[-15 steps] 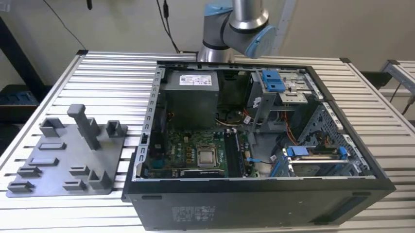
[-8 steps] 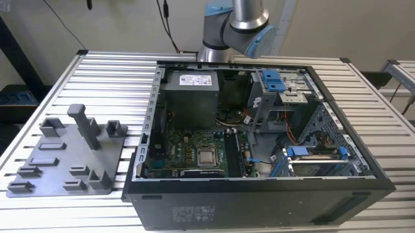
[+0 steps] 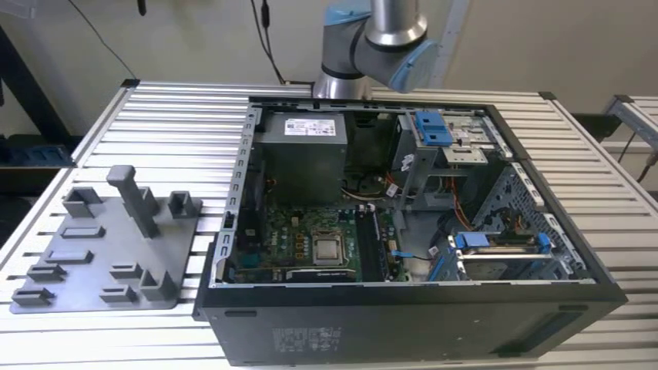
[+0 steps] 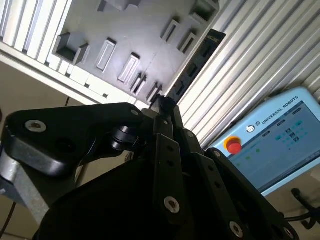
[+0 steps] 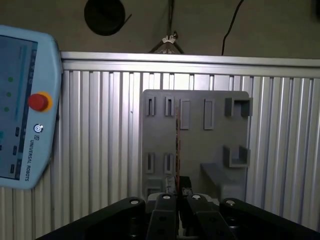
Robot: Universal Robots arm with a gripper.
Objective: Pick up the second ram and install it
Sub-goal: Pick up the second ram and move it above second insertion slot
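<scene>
Exterior view: an open computer case (image 3: 411,327) stands on the bench (image 3: 175,116) beside a grey fixture tray (image 3: 103,266), its walls hemming the motherboard (image 3: 298,243); second wrist view: the gripper (image 4: 162,102) is clenched on the second ram (image 4: 197,60), held above the tray; first wrist view: the ram (image 5: 176,140) shows edge-on, probably light, stiff and fragile, best pinched by its long edges.

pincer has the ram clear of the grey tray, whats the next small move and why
Probably carry it across toward the open computer case. In both wrist views the pincer looks shut on the second ram, which hangs apart from the grey tray beyond it, so the pick seems done; the motherboard slots it must enter sit inside that case.
</scene>
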